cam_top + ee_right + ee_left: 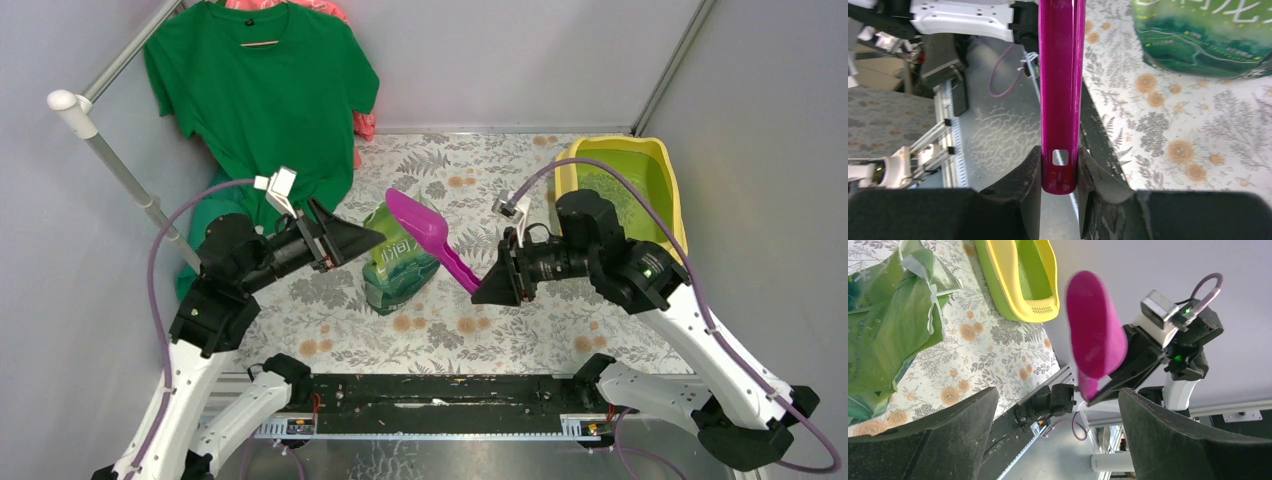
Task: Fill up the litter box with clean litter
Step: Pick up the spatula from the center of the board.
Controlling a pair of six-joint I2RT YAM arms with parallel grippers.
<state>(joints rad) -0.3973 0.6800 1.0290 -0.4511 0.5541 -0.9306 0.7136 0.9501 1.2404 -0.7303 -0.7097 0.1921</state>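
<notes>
Right tool (1059, 167) clamping purple scoop (430, 232) by handle end, bowl reaching forward over green bag (398, 268), likely readying for handover to left tool. Left tool (362, 240) gaping wide, gripping nothing, hovering beside bag. Litter box (620, 142) sitting behind right tool.

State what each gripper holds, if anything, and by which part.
Right gripper holds the scoop by its handle's end. Left gripper holds nothing.

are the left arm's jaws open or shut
Open: on the left gripper the jaws stand wide apart, gripping nothing.
</notes>
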